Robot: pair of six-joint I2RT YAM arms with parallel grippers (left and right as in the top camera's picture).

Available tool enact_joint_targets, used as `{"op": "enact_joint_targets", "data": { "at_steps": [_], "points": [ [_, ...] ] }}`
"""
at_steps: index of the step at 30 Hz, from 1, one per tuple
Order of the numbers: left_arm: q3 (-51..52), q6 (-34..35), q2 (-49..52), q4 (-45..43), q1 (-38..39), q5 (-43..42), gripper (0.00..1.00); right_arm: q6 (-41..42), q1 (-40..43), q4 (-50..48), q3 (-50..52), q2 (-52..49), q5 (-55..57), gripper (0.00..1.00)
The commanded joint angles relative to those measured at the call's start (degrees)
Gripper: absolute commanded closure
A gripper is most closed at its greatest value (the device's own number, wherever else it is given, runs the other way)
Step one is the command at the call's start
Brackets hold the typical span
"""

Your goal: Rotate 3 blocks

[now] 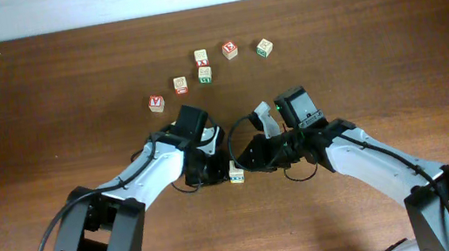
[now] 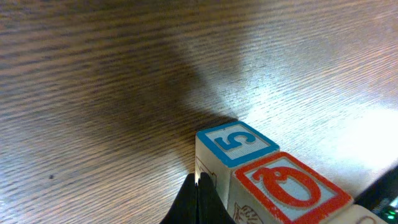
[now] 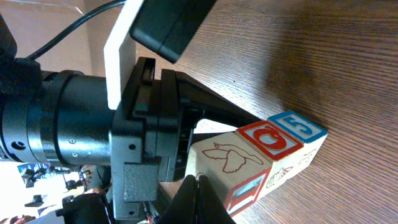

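A blue-marked block (image 1: 236, 173) (image 2: 236, 142) (image 3: 297, 126) with a "5" on its side lies on the table between my two grippers. A red-marked cube (image 2: 286, 183) (image 3: 268, 138) stands on top of it. My left gripper (image 1: 215, 165) (image 2: 199, 186) is shut and empty, its tips at the blue block's side. My right gripper (image 1: 251, 159) (image 3: 198, 182) is shut too, its tips higher than the red-marked cube. The green-faced block (image 1: 205, 74) and a pale block with yellow marks (image 1: 180, 84) sit farther back.
At the back are a red-faced cube (image 1: 230, 49), a green-edged cube (image 1: 264, 47), a red Y cube (image 1: 156, 103) and another pale cube (image 1: 201, 57). The left arm's body (image 3: 93, 124) fills the left of the right wrist view.
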State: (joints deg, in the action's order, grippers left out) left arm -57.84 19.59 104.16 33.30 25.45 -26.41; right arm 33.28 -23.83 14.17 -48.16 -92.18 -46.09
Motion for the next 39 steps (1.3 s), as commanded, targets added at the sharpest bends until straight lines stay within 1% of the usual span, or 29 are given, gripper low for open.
{"op": "enact_joint_targets", "data": {
  "at_steps": [1, 4, 6, 7, 10, 14, 15, 19, 27, 29, 32, 35, 37, 38, 39],
  "points": [
    [-0.59, 0.74, -0.02, -0.31, -4.98, -2.29, 1.0, 0.26, -0.63, 0.26, 0.83, -0.81, 6.08, 0.96],
    [-2.08, 0.7, -0.24, 0.2, -9.57, -2.34, 1.0, 0.22, -0.63, -0.07, 0.15, -0.74, 5.57, 0.95],
    [-3.67, -1.11, -1.77, 0.66, -12.44, -3.41, 1.0, 0.22, -0.63, -0.07, -0.52, -0.74, 4.48, 0.94],
    [-4.2, -1.7, -3.32, 0.76, -12.9, -3.3, 1.0, 0.22, -0.63, -0.09, -0.83, -0.74, 4.17, 0.9],
    [-4.7, -2.38, -6.25, 0.74, -12.9, -2.97, 1.0, 0.17, -0.63, -0.07, -1.36, -0.74, 3.43, 0.88],
    [-4.79, -2.36, -10.54, 0.79, -12.87, -0.15, 1.0, 0.09, -0.63, 0.33, -1.81, 0.7, 2.8, 0.87],
    [-4.79, -2.36, -10.84, 0.79, -12.87, 0.07, 1.0, 0.09, -0.63, 0.46, -1.84, 1.36, 2.8, 0.85],
    [-4.79, -2.51, -10.97, 0.81, -12.87, 2.21, 1.0, 0.09, -0.63, 1.99, -1.84, 4.83, 3.23, 0.84],
    [-5.66, -2.64, -10.97, 0.5, -12.87, 2.25, 1.0, 0.02, -0.5, 3.5, -3.08, 9.07, 3.58, 0.85],
    [-8.63, -6.01, -11.04, 2.97, -12.87, 2.25, 1.0, -1.77, -0.52, 7.56, -4.81, 10.16, 6.93, 0.85],
    [-13.86, -10.38, -11.26, 7.85, -12.87, 2.56, 1.0, -5.68, -0.52, 16.37, -9.07, 10.91, 13.0, 0.85],
    [-22.82, -13.75, -11.3, 15.72, -12.87, 9.49, 1.0, -9.35, -0.52, 27.1, -16.74, 11.47, 22.27, 0.83],
    [-28.3, -13.73, -11.47, 21.22, -12.87, 16.44, 1.0, -10.6, -0.52, 34.4, -22.6, 11.96, 29.57, 0.76],
    [-31.26, -13.7, -11.76, 23.89, -12.87, 20.61, 0.96, -10.6, -0.52, 38.82, -26.1, 12.39, 34.07, 0.69],
    [-32.83, -13.7, -12.04, 25.24, -12.87, 23.3, 0.89, -10.6, -0.52, 41.94, -28.65, 12.7, 37.05, 0.67]
  ]
}}
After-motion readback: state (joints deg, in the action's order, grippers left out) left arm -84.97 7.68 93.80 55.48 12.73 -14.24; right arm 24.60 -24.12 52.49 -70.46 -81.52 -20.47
